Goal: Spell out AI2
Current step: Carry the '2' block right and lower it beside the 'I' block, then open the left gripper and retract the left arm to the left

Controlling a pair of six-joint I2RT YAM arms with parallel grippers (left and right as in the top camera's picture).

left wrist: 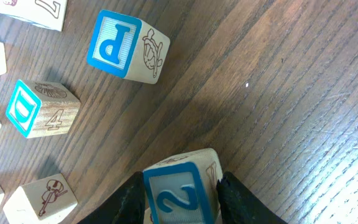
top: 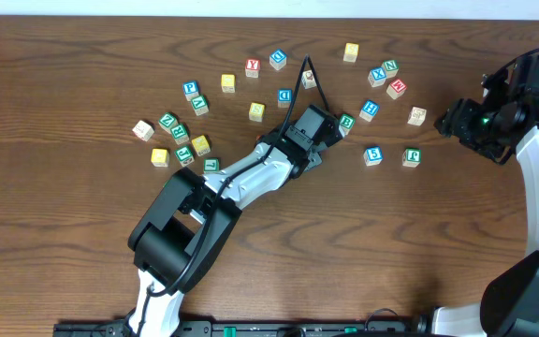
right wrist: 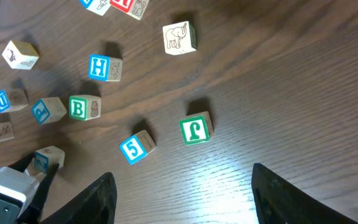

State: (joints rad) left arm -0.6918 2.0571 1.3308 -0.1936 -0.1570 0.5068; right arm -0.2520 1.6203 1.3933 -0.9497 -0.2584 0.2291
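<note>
Where the left arm (top: pixel 251 178) reaches from the near edge toward the middle of the desk (top: pixel 82 243), the left gripper (left wrist: pixel 182 186) has the 2 cube (left wrist: pixel 180 200) between its fingers (left wrist: pixel 128 202). One dark finger stands close on each side, and the blue 2 face is turned to the wrist camera. Whether the fingers press the cube or only flank it I cannot tell. The cube sits about mid-desk, a little toward the far edge, hidden under the gripper from overhead. Ahead of it on the wood lie a P cube (left wrist: pixel 120 46) and a D cube (left wrist: pixel 39 112), both blue-faced, apart from each other and from the 2 cube. Near the left gripper, toward the right edge, stands a green B cube (right wrist: pixel 82 107), with a blue H cube (right wrist: pixel 104 67) beyond it. The right gripper (right wrist: pixel 182 199) hangs near the right edge, fingers spread wide with nothing between them, over bare wood. Before it lie a blue 5 cube (right wrist: pixel 135 149) and a green J cube (right wrist: pixel 196 130), near each other, and an elephant cube (right wrist: pixel 179 37) closer to the far edge. More cubes lie scattered over the far half; which bear the other two characters I cannot tell.
</note>
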